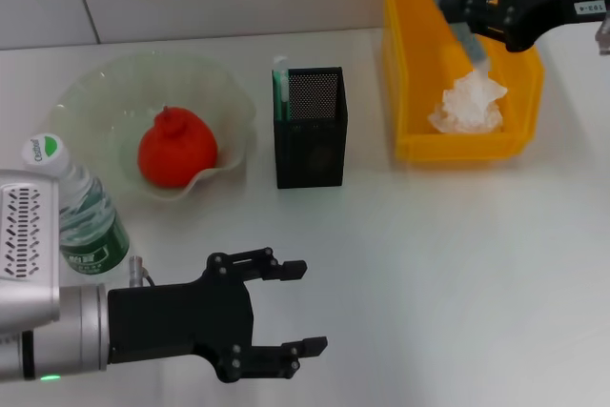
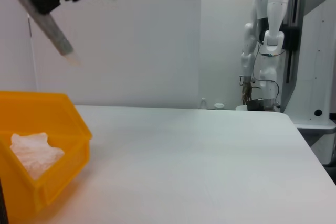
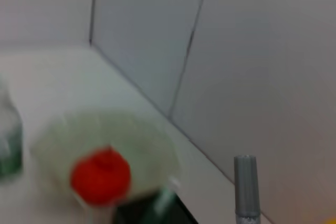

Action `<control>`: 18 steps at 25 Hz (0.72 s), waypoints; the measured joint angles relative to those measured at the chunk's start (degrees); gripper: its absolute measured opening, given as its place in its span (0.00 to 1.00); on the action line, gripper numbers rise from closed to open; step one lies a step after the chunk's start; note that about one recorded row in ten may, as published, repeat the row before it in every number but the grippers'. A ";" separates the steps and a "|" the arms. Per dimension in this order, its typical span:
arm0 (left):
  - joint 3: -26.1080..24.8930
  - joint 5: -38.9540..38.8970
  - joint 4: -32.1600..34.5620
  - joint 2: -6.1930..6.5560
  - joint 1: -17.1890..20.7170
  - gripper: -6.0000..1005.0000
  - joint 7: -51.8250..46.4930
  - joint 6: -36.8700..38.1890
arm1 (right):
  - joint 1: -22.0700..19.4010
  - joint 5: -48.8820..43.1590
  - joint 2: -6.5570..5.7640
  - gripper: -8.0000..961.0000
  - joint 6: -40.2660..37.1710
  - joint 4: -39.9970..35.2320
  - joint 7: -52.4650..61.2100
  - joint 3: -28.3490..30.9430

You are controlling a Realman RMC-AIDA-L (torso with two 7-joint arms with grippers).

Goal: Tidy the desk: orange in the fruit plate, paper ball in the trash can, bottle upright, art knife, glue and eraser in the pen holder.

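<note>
Head view: right end effector (image 1: 464, 9) is up over the yellow trash can (image 1: 398, 54) at the far right of the counter (image 1: 429, 264), pinching a grey pen-shaped tool, probably the art knife (image 1: 456, 18), which slants down with its tip just above the paper ball (image 1: 469, 107). Paper ball lies inside the can.

Left end effector (image 1: 286, 307) sits low at the near left edge of the counter, fingers spread, nothing between them.

The orange (image 1: 176, 148) is in the fruit plate (image 1: 95, 92), far left. The bottle (image 1: 84, 216) is upright just in front of the plate, beside the left arm. The black mesh pen holder (image 1: 311, 127) is mid-counter between plate and can, with a green-and-white stick, likely the glue (image 1: 280, 88), standing in it. Eraser: can't pick it out in any view.

Left wrist view adds a side look: the can (image 2: 50, 145) with the paper ball (image 2: 34, 150) in it, and the knife (image 2: 47, 19) held well above it, clear of the rim. A second white robot (image 2: 269, 35) stands in the background past the counter.

Right wrist view: blurred, but shows the knife's grey end (image 3: 247, 187), the orange (image 3: 101, 177) in the plate (image 3: 105, 129), and the holder's dark top edge (image 3: 152, 214). Own fingers not visible there.
</note>
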 joint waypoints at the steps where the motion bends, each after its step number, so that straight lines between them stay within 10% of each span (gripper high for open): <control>1: 0.02 0.00 -0.01 -0.01 0.01 0.77 0.00 -0.02 | 0.32 -3.27 0.04 0.12 -0.08 -2.02 -0.04 -1.71; 12: 0.22 -0.11 -1.58 -0.07 0.06 0.77 2.34 -0.12 | 5.06 -41.34 0.14 0.12 -1.12 -10.74 -0.32 -25.84; 18: 0.23 -0.62 -2.32 -0.09 0.08 0.77 3.41 -0.12 | 9.75 -42.10 -0.23 0.12 -5.64 -10.28 -1.11 -28.22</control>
